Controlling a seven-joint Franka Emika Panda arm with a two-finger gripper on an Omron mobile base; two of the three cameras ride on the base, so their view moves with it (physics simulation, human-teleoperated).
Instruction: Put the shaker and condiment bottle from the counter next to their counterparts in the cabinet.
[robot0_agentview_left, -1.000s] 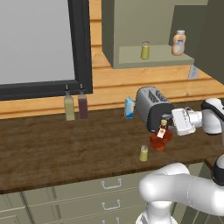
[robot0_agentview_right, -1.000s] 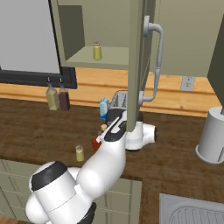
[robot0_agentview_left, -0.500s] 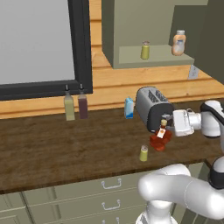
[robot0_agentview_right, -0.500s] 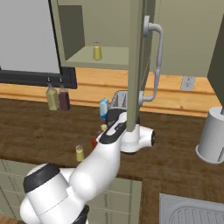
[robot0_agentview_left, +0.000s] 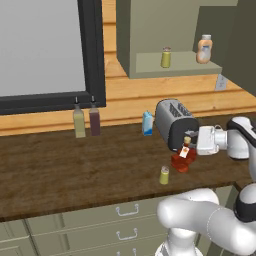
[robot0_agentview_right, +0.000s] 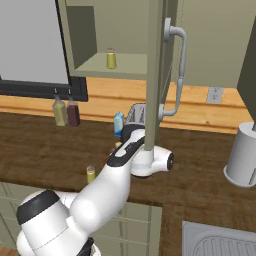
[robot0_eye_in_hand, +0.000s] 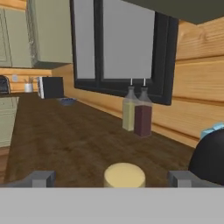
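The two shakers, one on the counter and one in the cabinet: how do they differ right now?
The shaker on the counter stands low on the dark worktop, beside the red-brown bottle at the tool; the shaker in the cabinet stands up on the shelf, apart from the peach bottle. The counter one is near the front edge; the cabinet one sits mid-shelf. Both are upright, yellow-green, grey-capped.

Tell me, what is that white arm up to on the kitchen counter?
The gripper is at the neck of the condiment bottle on the counter, beside the toaster. In the hand view the fingers flank its tan stopper without touching. The shaker waits on the counter. Its twin and a peach bottle stand in the open cabinet.
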